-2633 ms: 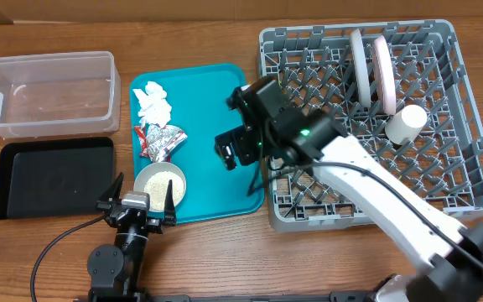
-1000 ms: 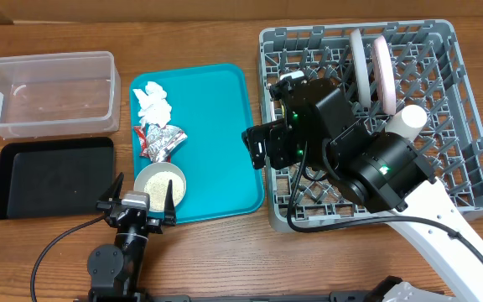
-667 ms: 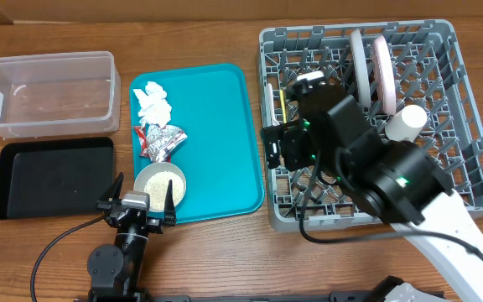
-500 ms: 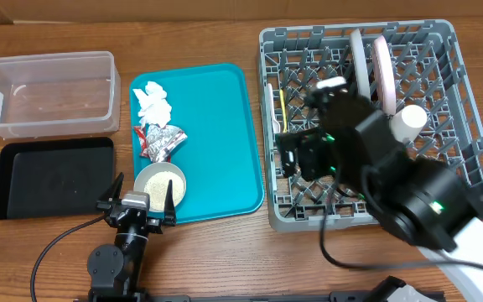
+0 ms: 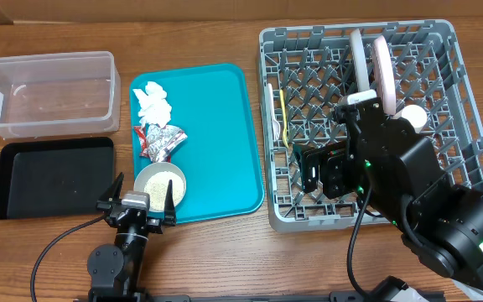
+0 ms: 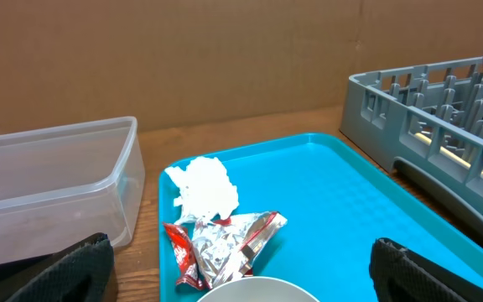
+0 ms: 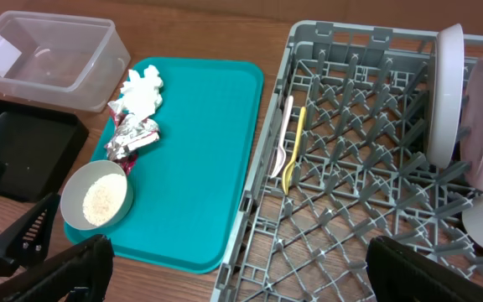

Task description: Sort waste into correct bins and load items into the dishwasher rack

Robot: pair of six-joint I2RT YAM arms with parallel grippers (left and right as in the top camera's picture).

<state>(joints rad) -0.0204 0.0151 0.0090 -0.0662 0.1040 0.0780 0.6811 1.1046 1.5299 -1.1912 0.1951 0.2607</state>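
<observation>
A crumpled white napkin (image 5: 152,100) and a red-and-silver foil wrapper (image 5: 159,140) lie on the teal tray (image 5: 216,126). A small white bowl (image 5: 159,182) holding rice-like grains sits at the tray's front left. My left gripper (image 5: 137,204) is open and empty just in front of the bowl (image 6: 250,290); the wrapper (image 6: 223,246) and napkin (image 6: 204,188) lie beyond it. My right gripper (image 5: 313,168) is open and empty over the front of the dishwasher rack (image 5: 468,180). Two pale plates (image 5: 358,57) (image 5: 383,69) stand upright in the rack, beside a white cup (image 5: 410,119).
A clear tub (image 5: 44,92) stands at the far left, with a black tray (image 5: 53,176) in front of it. A yellow utensil (image 5: 283,113) and a white one (image 5: 273,126) lie in the rack's left side. A cardboard wall runs along the back.
My right arm has swung right, from over the teal tray's right edge to over the rack's front, gripper empty. The utensils in the rack have come into view. The left arm has not moved.
</observation>
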